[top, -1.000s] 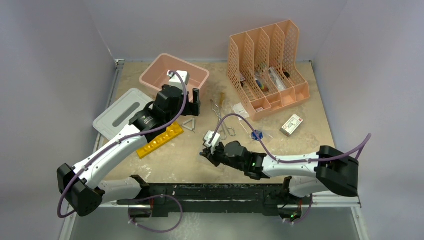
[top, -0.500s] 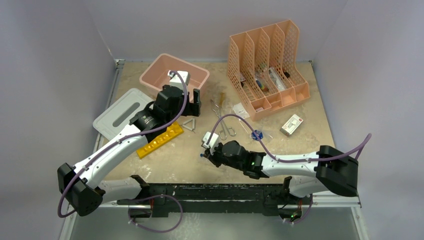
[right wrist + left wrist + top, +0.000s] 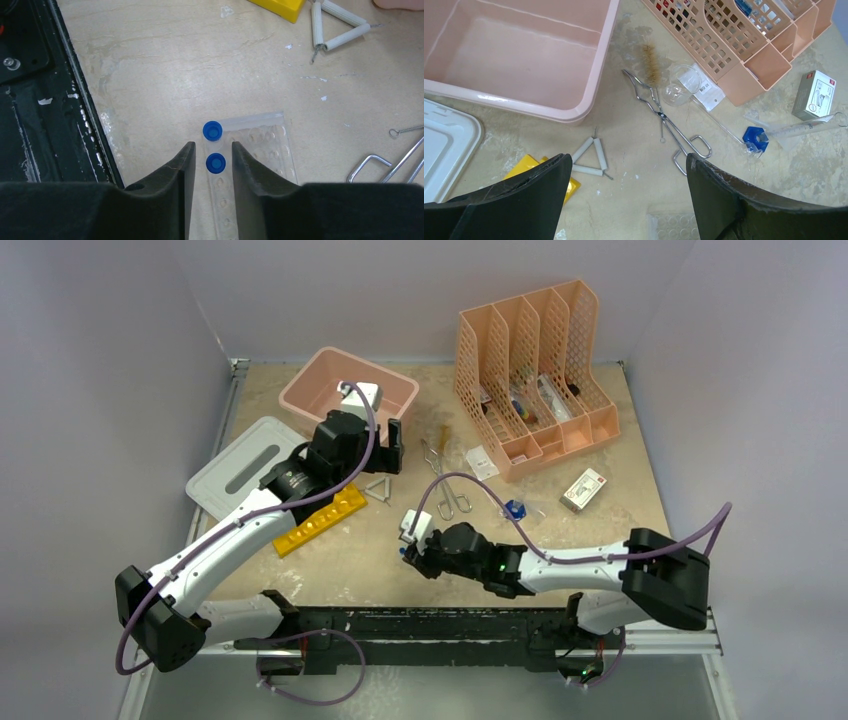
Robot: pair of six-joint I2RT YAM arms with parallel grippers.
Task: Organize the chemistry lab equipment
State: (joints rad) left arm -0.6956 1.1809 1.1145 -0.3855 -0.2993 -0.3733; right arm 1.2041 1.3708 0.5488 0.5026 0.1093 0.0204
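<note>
My right gripper (image 3: 212, 147) hangs low over the clear plastic tray (image 3: 260, 145), jaws slightly apart. Two blue-capped vials stand in the tray's left column: one (image 3: 216, 163) between my fingers without touching them, one (image 3: 212, 130) just beyond the tips. In the top view the right gripper (image 3: 412, 552) covers the tray. My left gripper (image 3: 626, 160) is open and empty, held above the table. Below it lie the wire triangle (image 3: 591, 159) and the metal tongs (image 3: 664, 117). The yellow test-tube rack (image 3: 320, 520) lies left of the triangle (image 3: 379, 490).
The pink tub (image 3: 348, 392) stands at the back left with its grey lid (image 3: 245, 468) beside it. The peach file holder (image 3: 535, 370) stands at the back right. A small white box (image 3: 583, 488), a blue piece (image 3: 514, 508) and a brush (image 3: 650, 65) lie nearby.
My right gripper has come down a little toward the table. The left arm has not moved.
</note>
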